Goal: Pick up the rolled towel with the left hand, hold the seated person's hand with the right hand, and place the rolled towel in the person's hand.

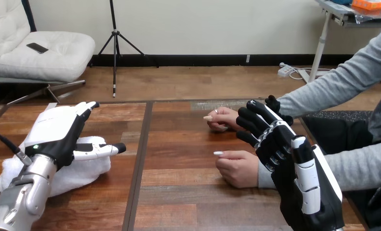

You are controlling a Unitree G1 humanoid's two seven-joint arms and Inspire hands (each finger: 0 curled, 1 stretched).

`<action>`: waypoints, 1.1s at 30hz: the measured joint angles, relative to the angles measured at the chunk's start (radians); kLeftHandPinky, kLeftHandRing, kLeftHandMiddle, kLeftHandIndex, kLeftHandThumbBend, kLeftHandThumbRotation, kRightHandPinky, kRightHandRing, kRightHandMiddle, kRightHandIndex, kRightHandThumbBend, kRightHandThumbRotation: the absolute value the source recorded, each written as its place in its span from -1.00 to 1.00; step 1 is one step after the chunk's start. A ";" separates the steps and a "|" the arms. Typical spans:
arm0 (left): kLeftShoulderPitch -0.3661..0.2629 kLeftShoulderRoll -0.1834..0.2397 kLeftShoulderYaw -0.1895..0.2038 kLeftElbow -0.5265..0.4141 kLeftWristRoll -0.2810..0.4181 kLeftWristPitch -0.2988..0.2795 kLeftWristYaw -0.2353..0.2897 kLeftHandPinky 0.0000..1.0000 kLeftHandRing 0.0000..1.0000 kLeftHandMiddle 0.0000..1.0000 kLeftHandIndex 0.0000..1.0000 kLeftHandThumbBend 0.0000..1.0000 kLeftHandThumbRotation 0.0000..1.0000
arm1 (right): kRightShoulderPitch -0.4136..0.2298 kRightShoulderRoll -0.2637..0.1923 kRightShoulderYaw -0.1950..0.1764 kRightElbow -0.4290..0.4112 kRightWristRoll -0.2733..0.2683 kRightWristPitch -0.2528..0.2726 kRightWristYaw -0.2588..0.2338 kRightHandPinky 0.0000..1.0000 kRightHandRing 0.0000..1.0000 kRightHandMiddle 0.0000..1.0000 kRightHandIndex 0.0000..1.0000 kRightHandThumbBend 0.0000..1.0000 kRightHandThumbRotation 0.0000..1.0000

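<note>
While I am watching from the head camera, the right hand (299, 192), black with white shells on its back, is standing nearest to me at the right edge of the brown wooden plank table (188, 192). Its fingers are fanning upward and staying loose, so it is released and grasping nothing. It is overlapping the wrist of the person's nearer hand (237, 169), which is resting on the planks with its fingers tucked under, but I cannot tell whether the two are touching, and I am seeing no finger or thumb curling round that wrist.

On the near left, the loosely rolled white terry towel (82, 171) is lying on the table, and the left hand (58, 130) is sitting right over it, with the fingers pointing away from me and the thumb reaching out to the right across the cloth. That hand is released too: nothing is closing on the towel.

Farther off, the person's farther hand (222, 119) is lying on the table just beyond the right hand's fingertips.

I am judging that the pick-up is the step in hand and not yet done. Next I am expecting to need the left fingers and thumb wrapping the roll before any lift, and the right hand settling under or round the nearer hand so that its palm is turning up.
</note>
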 measured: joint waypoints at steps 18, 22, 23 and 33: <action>-0.003 0.001 -0.038 0.001 0.024 0.094 -0.005 0.82 0.85 0.88 0.86 1.00 0.39 | 0.000 0.000 -0.006 0.000 0.000 -0.004 0.000 0.68 0.77 0.75 0.74 0.23 1.00; -0.004 0.001 -0.048 0.003 0.031 0.112 -0.005 0.82 0.86 0.88 0.87 1.00 0.38 | 0.000 0.000 -0.006 0.000 0.000 -0.006 0.000 0.68 0.77 0.75 0.73 0.24 1.00; -0.004 0.001 -0.049 0.003 0.032 0.115 -0.005 0.82 0.86 0.89 0.87 1.00 0.38 | 0.000 -0.001 -0.006 0.000 0.000 -0.006 0.000 0.68 0.77 0.74 0.73 0.24 1.00; -0.008 0.002 -0.066 0.012 0.033 0.139 -0.011 0.85 0.89 0.91 0.89 1.00 0.37 | 0.000 -0.001 -0.007 0.000 0.000 -0.007 0.001 0.66 0.76 0.74 0.72 0.23 1.00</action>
